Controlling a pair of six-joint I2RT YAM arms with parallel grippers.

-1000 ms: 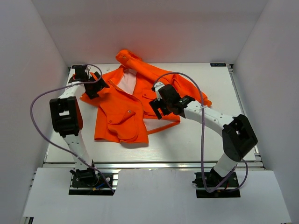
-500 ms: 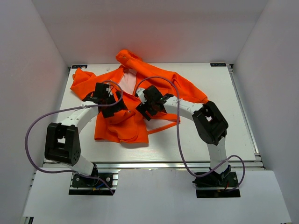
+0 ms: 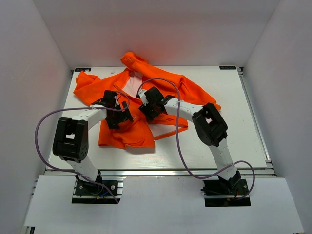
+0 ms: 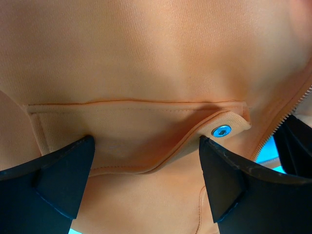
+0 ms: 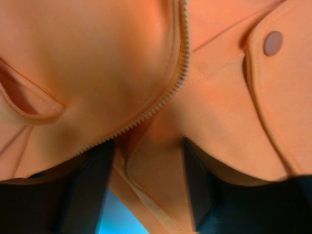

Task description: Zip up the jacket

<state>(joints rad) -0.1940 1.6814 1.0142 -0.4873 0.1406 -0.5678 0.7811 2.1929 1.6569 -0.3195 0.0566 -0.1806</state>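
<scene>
1. A flat white rectangular table (image 3: 234,126) fills the floor of a plain white box-like enclosure, with smooth white walls (image 3: 29,73) rising along its left, right and far sides.
2. A grooved metal rail (image 3: 161,171) runs along the table's near edge, and both arm bases sit on a white board just outside that edge.
3. The bright orange fabric jacket (image 3: 124,135) lies crumpled on the table's far-middle part. Its collar points to the table's far edge and one sleeve reaches toward the far left corner.
4. The left tool (image 3: 118,111) is over the table's middle. It is spread wide and pressed onto the jacket, astride a pocket flap with a blue snap (image 4: 222,130).
5. The right tool (image 3: 146,108) is also over the table's middle. It has a fold of orange cloth and the pale zipper (image 5: 183,53) between its fingers, but I cannot tell whether it is clamped.
</scene>
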